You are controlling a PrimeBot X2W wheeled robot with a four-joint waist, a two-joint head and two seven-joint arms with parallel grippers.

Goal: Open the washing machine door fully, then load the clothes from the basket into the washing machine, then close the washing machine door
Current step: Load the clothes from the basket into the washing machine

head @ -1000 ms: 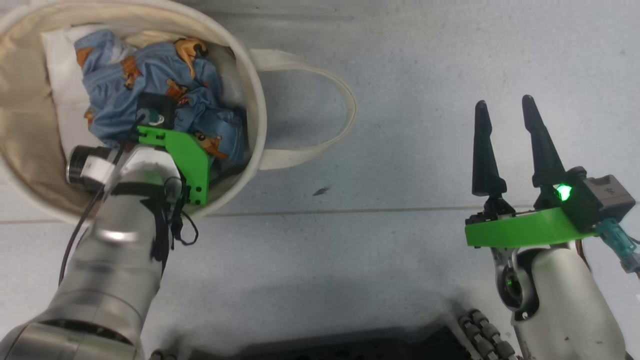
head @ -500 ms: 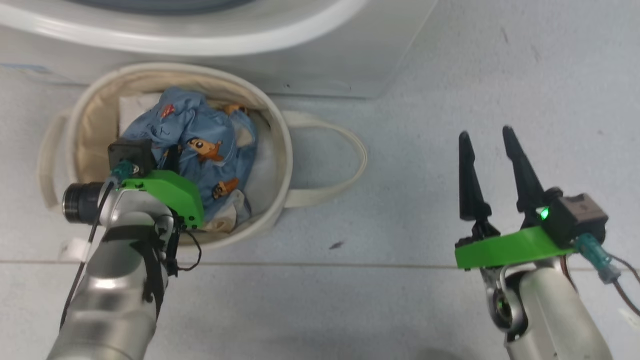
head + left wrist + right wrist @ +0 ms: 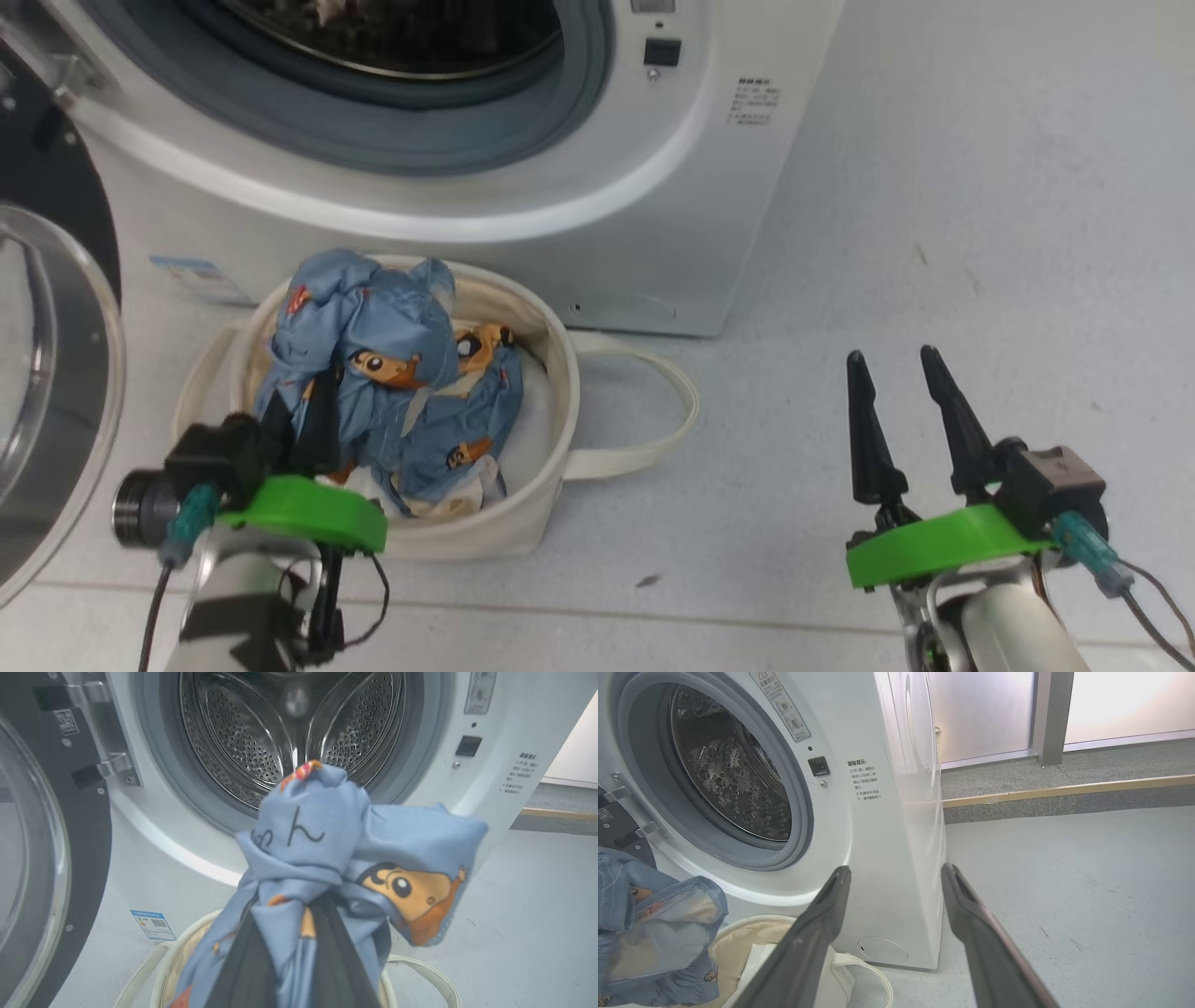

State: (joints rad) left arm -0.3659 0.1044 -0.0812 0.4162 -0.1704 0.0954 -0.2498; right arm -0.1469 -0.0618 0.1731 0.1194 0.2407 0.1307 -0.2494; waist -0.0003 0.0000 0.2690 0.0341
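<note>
My left claw [image 3: 306, 422], clamped on the clothes [image 3: 392, 345], has hauled them half out of the basket [image 3: 553, 373], before the washing machine [image 3: 653, 187] and its open drum [image 3: 243, 737]; loading comes next. My right claw [image 3: 892, 359] waits, spread.

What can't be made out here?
- Left gripper fingertips: head and left wrist views, buried in the clothes.
- Basket bottom: head view, covered by the clothes.
- Door: head view, cut off by the left edge.
- Washing machine panel text: all views, too small.
</note>
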